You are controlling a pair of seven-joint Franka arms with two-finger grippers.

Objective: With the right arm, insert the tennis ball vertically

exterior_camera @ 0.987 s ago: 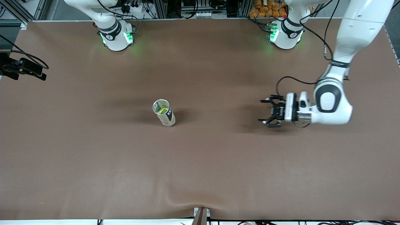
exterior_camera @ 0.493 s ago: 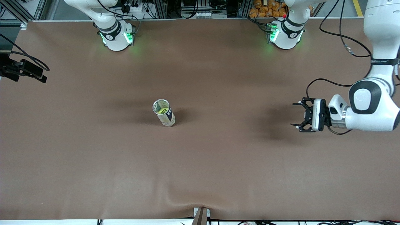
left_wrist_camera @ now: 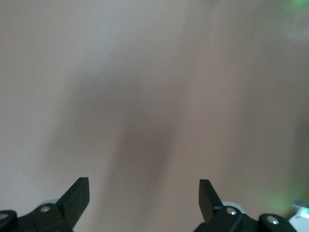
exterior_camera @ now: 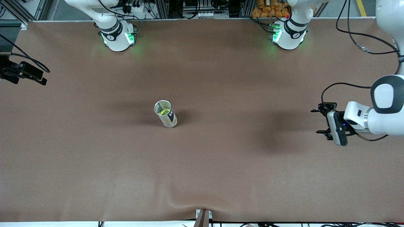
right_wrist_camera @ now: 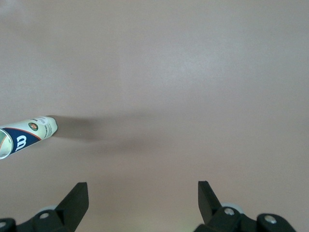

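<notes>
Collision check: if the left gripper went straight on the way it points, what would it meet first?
Probably the bare table: the open left gripper, over the left arm's end, has nothing else ahead. The can seems off that line; depth is unclear.

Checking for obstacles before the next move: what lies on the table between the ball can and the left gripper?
Nothing: the front view shows only bare brown table between the upright can and the open left gripper.

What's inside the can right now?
Looking down the open top of the upright can in the front view, a yellow-green tennis ball sits inside. Whatever lies beneath that ball is hidden by it and the can wall.
</notes>
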